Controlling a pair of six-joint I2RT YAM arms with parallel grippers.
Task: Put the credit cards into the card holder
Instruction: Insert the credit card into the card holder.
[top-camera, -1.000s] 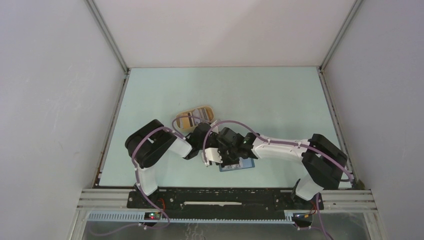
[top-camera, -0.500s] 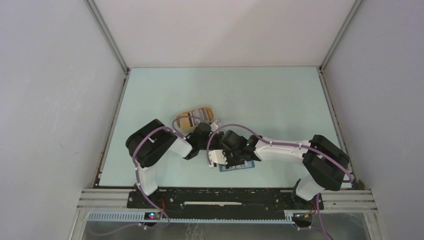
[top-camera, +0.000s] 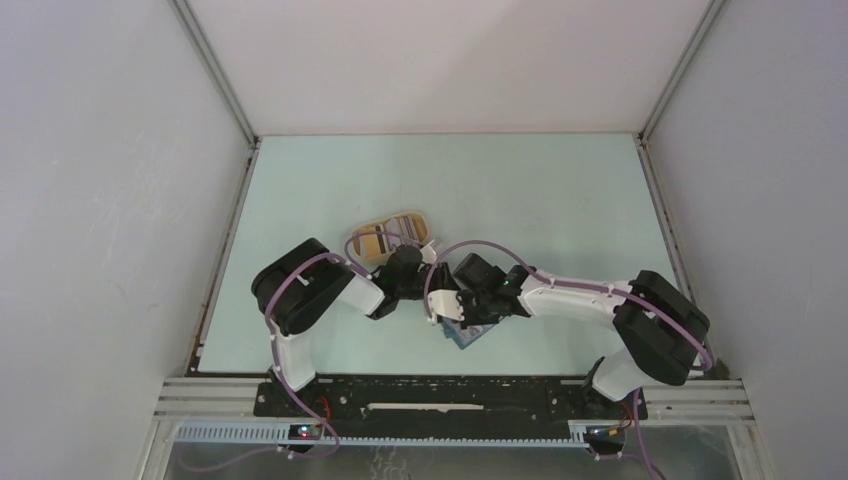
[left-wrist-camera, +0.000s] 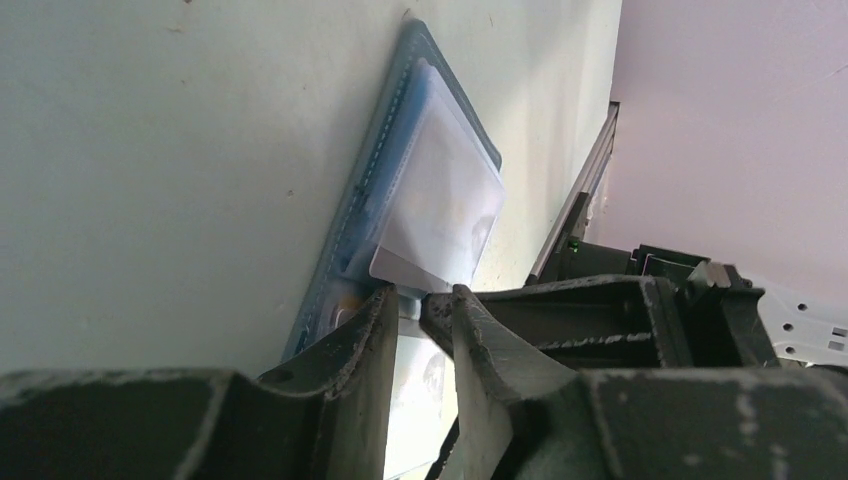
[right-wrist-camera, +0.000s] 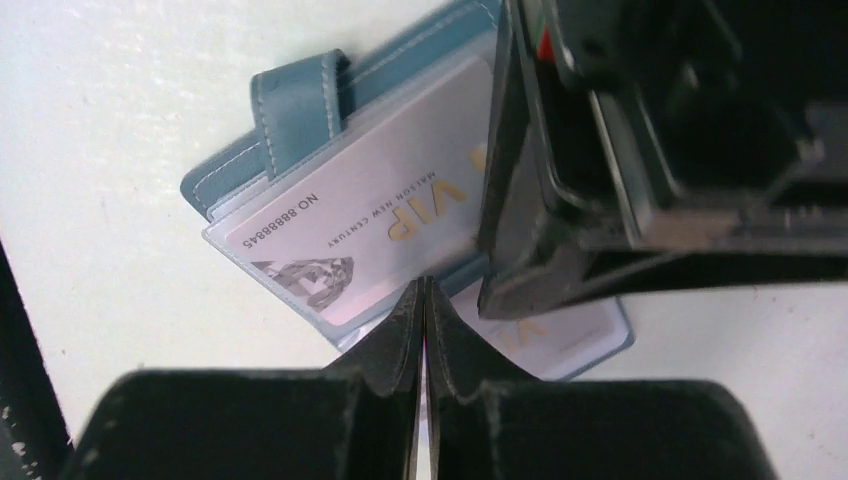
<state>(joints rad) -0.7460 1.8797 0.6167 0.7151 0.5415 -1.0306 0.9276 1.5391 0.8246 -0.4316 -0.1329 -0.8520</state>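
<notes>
The teal-blue card holder (top-camera: 471, 338) lies open and askew on the table near the front edge. A silver VIP credit card (right-wrist-camera: 370, 215) sits in its clear sleeve, and a second one (right-wrist-camera: 565, 335) lies in the leaf below. In the left wrist view a pale credit card (left-wrist-camera: 440, 200) rests on the card holder (left-wrist-camera: 385, 150). My left gripper (left-wrist-camera: 420, 297) stands slightly open, the card's near edge at its tips. My right gripper (right-wrist-camera: 422, 287) is shut on the thin edge of a sleeve. Both grippers, left (top-camera: 444, 306) and right (top-camera: 461, 320), crowd over it.
A tan oval tray (top-camera: 362, 236) with several more cards stands just behind the left arm's wrist. The black frame rail (top-camera: 450, 395) runs close in front of the card holder. The right gripper's dark body (right-wrist-camera: 600, 170) hangs over the holder's right part.
The card holder has turned from square with the table edge to askew. The right arm's wrist has shifted right and back. The left jaws have parted a little.
</notes>
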